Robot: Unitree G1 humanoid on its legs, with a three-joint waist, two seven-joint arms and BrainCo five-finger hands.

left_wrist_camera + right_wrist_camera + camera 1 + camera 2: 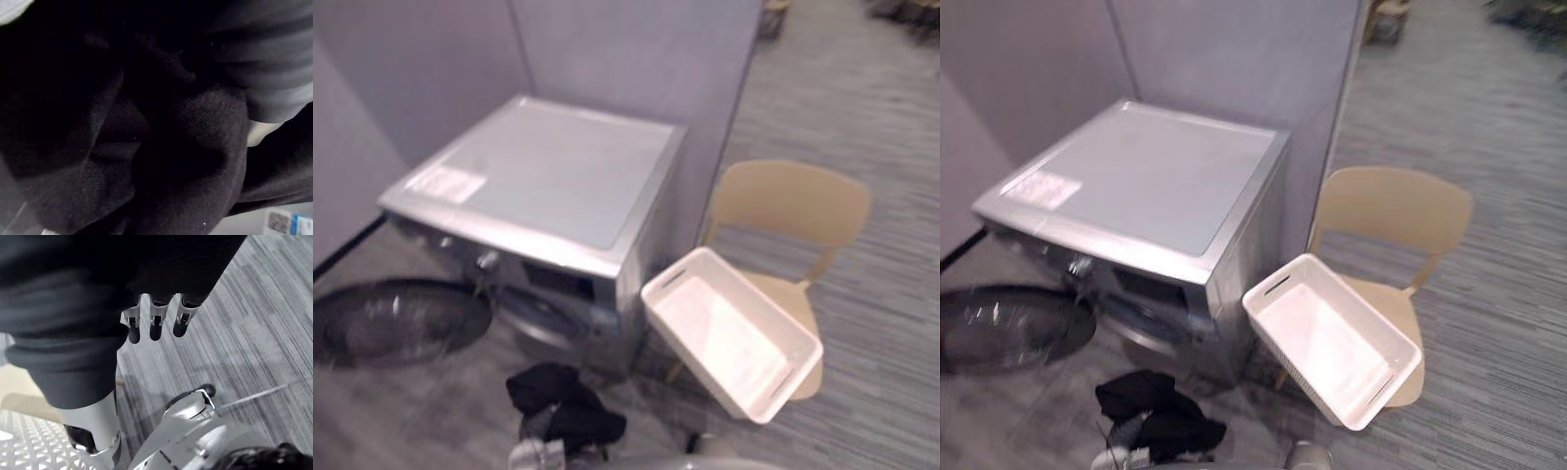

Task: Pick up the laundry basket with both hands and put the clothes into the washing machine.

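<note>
Clothes [563, 401] are a dark bundle, low at the near edge of the head views and just before the front of the washer [558, 186]; whether they hang or lie on the ground I cannot tell. Its mouth [543, 315] is open just beyond them and a little above, with the round door [396, 318] swung out flat to the left. So the coming move, as I judge it, turns on one line — from the bundle forward and slightly up into the mouth. The left hand [266, 68] is the nearer one: in its wrist view dark cloth lies right against the ribbed cover and hides the fingers, but they are closed and grip it. The basket [729, 338] is empty and well apart to the right, tilted on the seat of a beige chair [793, 201], its long axis running from the washer's corner toward the near right. The right hand [155, 323] is on that side, near the basket's lattice wall and over the striped floor [234, 333] — fingers straight, fully open, holding nothing.
</note>
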